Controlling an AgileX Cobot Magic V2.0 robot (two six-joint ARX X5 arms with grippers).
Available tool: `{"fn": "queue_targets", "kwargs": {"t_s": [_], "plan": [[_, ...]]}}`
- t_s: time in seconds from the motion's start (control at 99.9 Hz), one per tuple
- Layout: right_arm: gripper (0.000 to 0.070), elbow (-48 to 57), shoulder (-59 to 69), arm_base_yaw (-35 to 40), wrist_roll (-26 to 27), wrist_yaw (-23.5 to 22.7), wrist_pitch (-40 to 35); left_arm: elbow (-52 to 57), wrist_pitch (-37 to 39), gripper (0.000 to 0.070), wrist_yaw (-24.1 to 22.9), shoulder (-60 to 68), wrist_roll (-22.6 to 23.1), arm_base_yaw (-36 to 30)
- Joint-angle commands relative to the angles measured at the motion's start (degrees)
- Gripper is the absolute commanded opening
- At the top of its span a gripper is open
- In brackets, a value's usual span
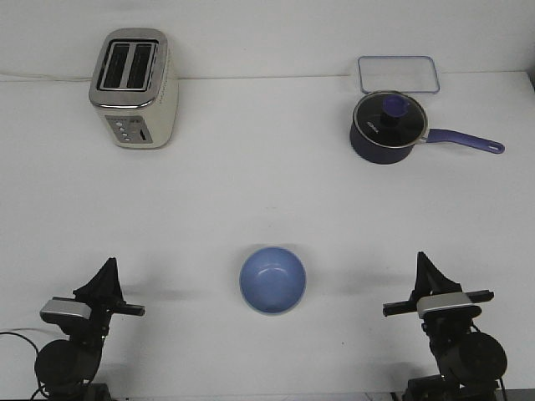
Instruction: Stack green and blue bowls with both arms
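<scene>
My left claw (107, 269) sits low at the near left edge of the white table (251, 192), its tips drawn to a point and aimed away from me; my right claw (426, 263) mirrors it at the near right, fingers likewise together, gripping nothing. Between them, well apart from both, stands the blue bowl (272, 280), upright. Farther off, a lidded navy saucepan (386, 127) stands far right, a clear tray (399, 73) behind it. A toaster (134, 88) stands far left.

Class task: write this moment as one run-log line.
blue bowl: front centre | left hand: apart, holding nothing | right hand: apart, holding nothing
</scene>
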Motion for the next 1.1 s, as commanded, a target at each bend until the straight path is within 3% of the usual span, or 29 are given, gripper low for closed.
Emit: {"fn": "queue_targets", "kwargs": {"t_s": [0.0, 0.26, 1.091], "plan": [[0.0, -3.87, -1.81, -1.22, -4.96, -1.97, 2.21, -1.11, 0.59, 0.0012, -0.11, 0.11, 0.28, 0.02], [0.0, -15.28, -3.23, -3.45, -6.75, -2.36, 11.13, -1.11, 0.52, 0.0012, -0.11, 0.13, 0.28, 0.02], [0.0, -15.19, -3.23, -4.02, -6.99, -1.31, 11.54, -1.09, 0.59, 0.0012, -0.11, 0.11, 0.31, 0.02]]}}
